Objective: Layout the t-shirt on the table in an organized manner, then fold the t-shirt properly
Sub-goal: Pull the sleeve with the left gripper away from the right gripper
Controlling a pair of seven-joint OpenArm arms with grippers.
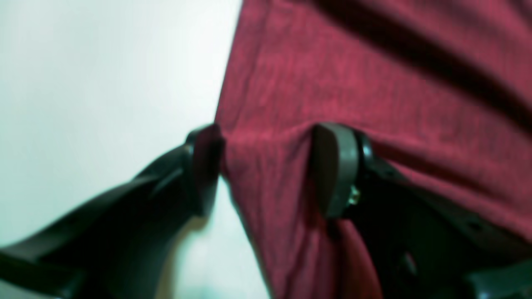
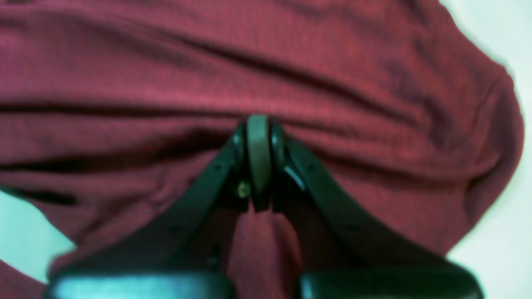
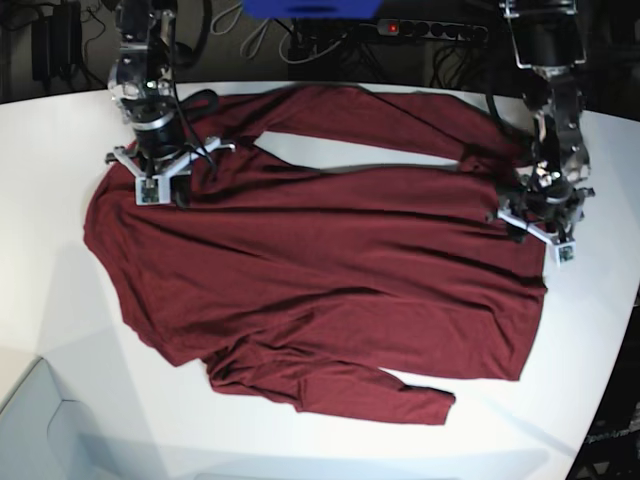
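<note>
The t-shirt lay spread wide across the white table, maroon and rumpled, with long creases running along its body. One sleeve reached toward the near edge, ending in a bunched fold, and another stretched along the far side.

Over on the base view's left, the right gripper was up above the table near the far corner of the shirt. From its wrist camera the two jaws were pressed tight together, fabric puckering around the tips; whether a pinch of cloth sat between them, I couldn't say.

On the other side, the left gripper sat at the shirt's edge. Its jaws stood apart, one fingertip just off the hem over bare table, the other on the cloth, with a band of maroon fabric lying between them. The cloth ridged up along that line. The close views were blurred, so the fine detail of the hem was lost.

Behind the table, a tangle of cables and a power strip lay in the dark.
</note>
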